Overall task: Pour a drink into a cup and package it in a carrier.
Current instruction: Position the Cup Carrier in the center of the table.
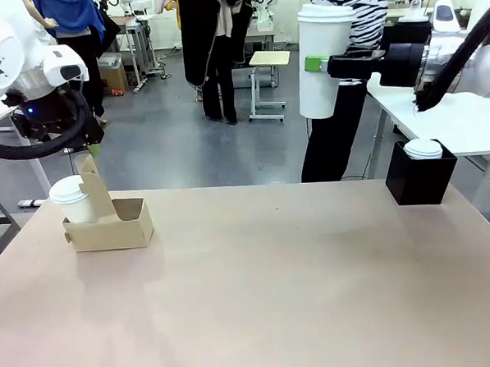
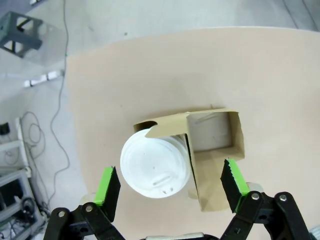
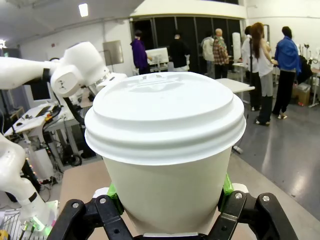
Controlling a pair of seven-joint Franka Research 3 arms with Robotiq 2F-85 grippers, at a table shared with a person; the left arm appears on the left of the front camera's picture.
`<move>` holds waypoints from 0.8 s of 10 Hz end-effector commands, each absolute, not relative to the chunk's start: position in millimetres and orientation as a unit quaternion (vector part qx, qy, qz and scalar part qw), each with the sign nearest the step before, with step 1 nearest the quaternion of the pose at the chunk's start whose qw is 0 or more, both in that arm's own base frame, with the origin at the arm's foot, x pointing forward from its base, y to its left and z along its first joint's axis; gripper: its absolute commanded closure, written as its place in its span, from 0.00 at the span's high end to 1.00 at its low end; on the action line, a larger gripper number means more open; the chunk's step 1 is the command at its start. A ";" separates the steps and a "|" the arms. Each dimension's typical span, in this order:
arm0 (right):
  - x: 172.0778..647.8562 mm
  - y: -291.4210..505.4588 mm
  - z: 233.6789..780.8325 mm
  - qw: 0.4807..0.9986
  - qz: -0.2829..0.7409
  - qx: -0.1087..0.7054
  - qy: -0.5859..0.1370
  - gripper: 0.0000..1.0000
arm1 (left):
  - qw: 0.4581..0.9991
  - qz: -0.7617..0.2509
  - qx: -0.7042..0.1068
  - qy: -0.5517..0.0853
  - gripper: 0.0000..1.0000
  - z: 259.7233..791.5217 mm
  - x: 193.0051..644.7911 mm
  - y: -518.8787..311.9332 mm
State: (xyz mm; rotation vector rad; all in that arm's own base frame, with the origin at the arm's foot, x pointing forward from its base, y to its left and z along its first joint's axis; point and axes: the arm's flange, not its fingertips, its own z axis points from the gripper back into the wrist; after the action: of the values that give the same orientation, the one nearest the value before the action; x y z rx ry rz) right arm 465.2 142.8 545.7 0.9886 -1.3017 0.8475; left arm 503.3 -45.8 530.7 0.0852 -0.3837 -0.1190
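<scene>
Front view, right gripper point(image 1: 321, 63) shut on lidded white cup point(image 1: 321, 93), held high at right, carrier point(image 1: 120, 231) on table point(image 1: 275, 280) at left, second cup point(image 1: 69, 197) in its left slot, left wrist view, left gripper point(image 2: 171, 184) jaws wide apart, holding nothing, above carrier point(image 2: 220, 145), other slot empty, right wrist view, green pads point(image 3: 227, 186) pressing cup point(image 3: 165, 125) wall below the lid.

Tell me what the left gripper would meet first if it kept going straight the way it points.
Probably the handle panel of the carrier, which rises above the lidded cup; the open fingers straddle both, though depth is unclear.
</scene>
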 end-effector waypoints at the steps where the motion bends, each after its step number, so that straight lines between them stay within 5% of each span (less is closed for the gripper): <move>1: 467.2 145.6 550.9 0.596 0.365 0.430 -0.571 0.81 | 0.980 -0.056 0.015 -0.189 1.00 533.7 501.1 -51.1; 6: 467.2 145.6 550.9 0.596 0.365 0.430 -0.571 0.81 | 0.986 -0.035 0.027 -0.158 1.00 507.4 515.2 -57.1; 7: 467.2 145.6 550.9 0.596 0.365 0.430 -0.571 0.81 | 0.987 -0.032 0.029 -0.158 0.42 504.9 516.4 -58.5; 8: 467.2 145.6 550.9 0.596 0.365 0.430 -0.571 0.81 | 0.987 -0.031 0.028 -0.156 0.42 503.8 516.7 -60.0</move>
State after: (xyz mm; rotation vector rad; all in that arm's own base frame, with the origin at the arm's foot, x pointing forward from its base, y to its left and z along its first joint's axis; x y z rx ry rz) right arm 465.3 142.6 545.7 0.9884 -1.3018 0.8472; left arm 513.8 -55.6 498.4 0.0535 -0.3138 -0.0898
